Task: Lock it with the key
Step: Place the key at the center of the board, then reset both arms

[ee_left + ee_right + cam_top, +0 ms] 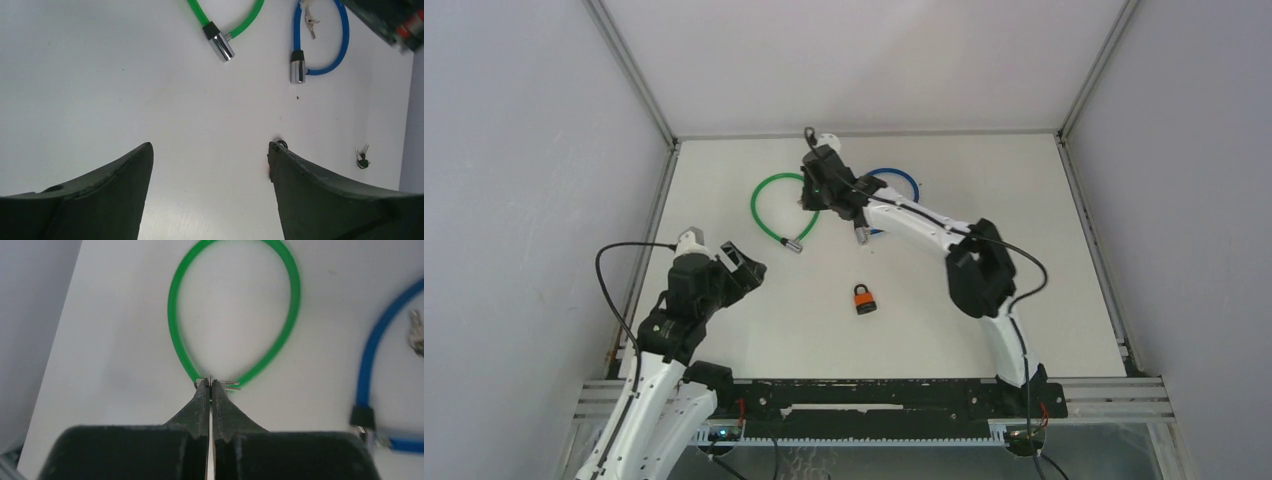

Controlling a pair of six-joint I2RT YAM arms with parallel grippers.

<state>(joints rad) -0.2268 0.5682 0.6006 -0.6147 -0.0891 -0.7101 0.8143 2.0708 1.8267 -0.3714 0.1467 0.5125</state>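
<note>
My right gripper [211,382] is shut on a small silver key [229,385], whose metal pokes out to the right of the fingertips. It hangs over the near side of the green cable lock [175,305], at the back of the table in the top view, where the right gripper [810,196] sits on that loop's right side. The green lock's silver cylinder end [796,243] lies toward the table's middle. My left gripper [210,147] is open with nothing between its fingers; in the top view this left gripper [749,266] hovers at the near left.
A blue cable lock [904,180] lies behind the right arm, with keys [416,335] inside its loop. An orange padlock [863,298] sits mid-table. Another small bunch of keys [362,157] lies on the white surface. Grey walls close in left, right and back.
</note>
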